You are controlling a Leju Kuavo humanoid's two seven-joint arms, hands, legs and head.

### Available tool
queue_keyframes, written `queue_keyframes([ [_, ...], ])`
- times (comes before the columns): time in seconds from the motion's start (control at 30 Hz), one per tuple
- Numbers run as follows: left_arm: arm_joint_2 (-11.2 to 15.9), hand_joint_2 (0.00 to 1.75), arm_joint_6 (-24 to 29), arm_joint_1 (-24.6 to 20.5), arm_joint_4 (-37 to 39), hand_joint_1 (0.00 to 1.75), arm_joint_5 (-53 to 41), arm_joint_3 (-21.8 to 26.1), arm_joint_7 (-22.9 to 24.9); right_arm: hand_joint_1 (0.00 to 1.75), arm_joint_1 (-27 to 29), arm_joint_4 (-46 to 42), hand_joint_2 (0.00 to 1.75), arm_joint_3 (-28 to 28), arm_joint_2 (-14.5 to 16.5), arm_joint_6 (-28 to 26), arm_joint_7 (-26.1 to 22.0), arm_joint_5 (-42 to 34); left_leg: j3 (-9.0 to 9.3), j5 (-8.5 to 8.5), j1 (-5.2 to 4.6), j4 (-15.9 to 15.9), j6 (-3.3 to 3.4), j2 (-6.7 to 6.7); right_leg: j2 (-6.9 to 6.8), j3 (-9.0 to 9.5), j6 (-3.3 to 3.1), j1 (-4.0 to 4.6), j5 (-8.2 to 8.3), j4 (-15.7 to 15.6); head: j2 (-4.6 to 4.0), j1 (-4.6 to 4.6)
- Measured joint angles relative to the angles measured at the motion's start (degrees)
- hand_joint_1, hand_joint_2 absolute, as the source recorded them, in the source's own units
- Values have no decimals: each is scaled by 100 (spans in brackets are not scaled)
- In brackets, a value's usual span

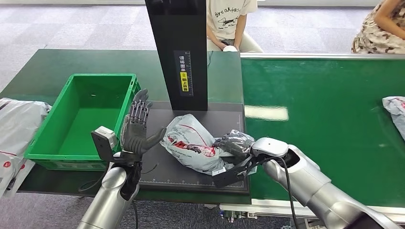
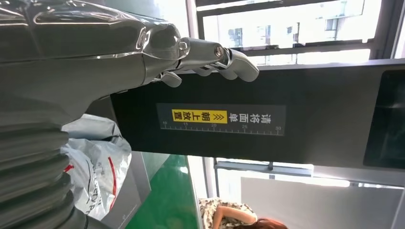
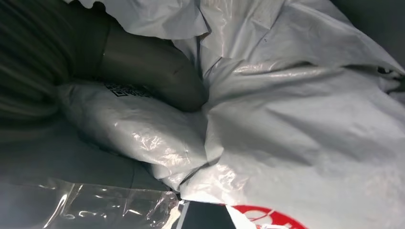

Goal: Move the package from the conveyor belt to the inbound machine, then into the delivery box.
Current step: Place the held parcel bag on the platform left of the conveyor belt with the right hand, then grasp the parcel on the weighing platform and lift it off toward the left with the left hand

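Observation:
The grey plastic package (image 1: 191,140) with red print lies crumpled on the inbound machine's black platform (image 1: 191,177), in front of its black column (image 1: 177,52). My right hand (image 1: 236,142) grips the package's right end. In the right wrist view my thumb (image 3: 157,71) presses into a fold of the package (image 3: 296,119). My left hand (image 1: 136,126) stands raised just left of the package, fingers (image 2: 210,59) spread upward, palm facing the package, holding nothing. The package (image 2: 95,162) also appears in the left wrist view, below the labelled column (image 2: 286,119).
A green delivery box (image 1: 81,119) stands left of the platform. The green conveyor belt (image 1: 325,124) runs to the right and carries another package (image 1: 395,112) at its far edge. More packages (image 1: 16,129) lie at the far left. Two people sit beyond the table.

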Motion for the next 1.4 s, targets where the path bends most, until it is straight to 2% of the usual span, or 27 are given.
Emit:
queue_keyframes([
  [0.07,4,175,0,-9,14,0,8,-19,7,1,-38,114,175,118,0,-592,-105,139,0,0,0,0,0,-1,-1,0,0,0,0,0,0,0],
  [0.17,8,175,-2,-30,42,0,19,-39,16,0,-51,203,175,193,-5,-1470,-283,300,0,1,0,0,0,0,-1,0,-2,0,3,1,0,1],
  [0.27,12,175,-22,-39,58,0,20,-51,17,0,-32,211,175,169,-9,-2037,-487,319,3,2,0,1,0,6,5,0,-3,0,6,1,0,0],
  [0.4,20,175,-85,-62,98,0,9,-100,17,0,110,-6,175,-75,-31,-2561,-770,94,2,1,0,2,0,5,5,-1,-3,0,5,0,0,0],
  [0.53,39,175,-121,-84,157,0,-88,-163,39,0,441,-498,175,-565,-72,-2897,-1080,-546,1,0,0,2,0,5,6,-3,-2,0,4,-1,0,-1],
  [0.7,86,175,-14,-154,297,0,-547,-286,125,0,1093,-1268,175,-1399,-96,-2862,-1376,-1332,-2,-1,0,1,1,3,3,-3,-1,0,3,-2,0,1],
  [0.93,177,175,672,-387,830,0,-2122,-660,377,0,2022,-2144,175,-2596,-66,-2786,-1605,-2435,-3,-1,0,1,1,0,1,-2,-1,0,3,-2,0,0],
  [1.0,203,175,898,-478,1038,0,-2666,-780,593,0,2263,-2366,175,-2964,-29,-2732,-1663,-2733,-3,-1,-1,1,1,-1,0,-2,-1,-1,4,-2,0,0],
  [1.13,263,175,1138,-805,1581,0,-3957,-1110,1326,0,2612,-2767,175,-3628,82,-2497,-1687,-3150,-3,0,0,1,1,0,0,-2,-1,-1,4,-1,0,0],
  [1.3,297,175,1163,-1201,2252,0,-5164,-1530,2180,0,2854,-3106,175,-4160,252,-2297,-1633,-3095,-2,0,0,1,0,0,1,-1,-1,0,4,0,0,-1],
  [1.33,294,175,1193,-1267,2366,4,-5380,-1591,2334,0,2896,-3149,175,-4233,287,-2276,-1630,-3053,-1,0,0,0,0,0,0,0,-1,0,4,0,0,-1],
  [1.37,288,175,1226,-1327,2462,29,-5565,-1641,2463,0,2935,-3184,175,-4294,318,-2260,-1630,-3011,0,0,0,0,0,0,0,2,-2,0,4,0,0,-1],
  [1.4,279,175,1256,-1379,2546,72,-5722,-1680,2571,0,2974,-3217,175,-4348,350,-2248,-1630,-2981,3,0,0,-1,0,0,0,5,-2,0,4,0,0,-1],
])
